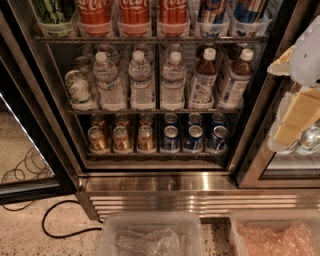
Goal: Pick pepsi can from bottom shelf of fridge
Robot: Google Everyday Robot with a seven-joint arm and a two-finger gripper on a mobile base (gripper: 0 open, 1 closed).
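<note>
At the approach step, my cream gripper (294, 124), open, must next reach down-left to the nearest small blue silver-topped pepsi can (218, 138) on the dark metal bottom shelf (150, 154).

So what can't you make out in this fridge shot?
Camera view: claw at the right edge, over the door frame of the fridge, cut off by the picture's edge.
Camera view: rear pepsi cans on the bottom shelf, hidden by the front row.
Camera view: top-rack drinks, cropped by the upper edge.
</note>
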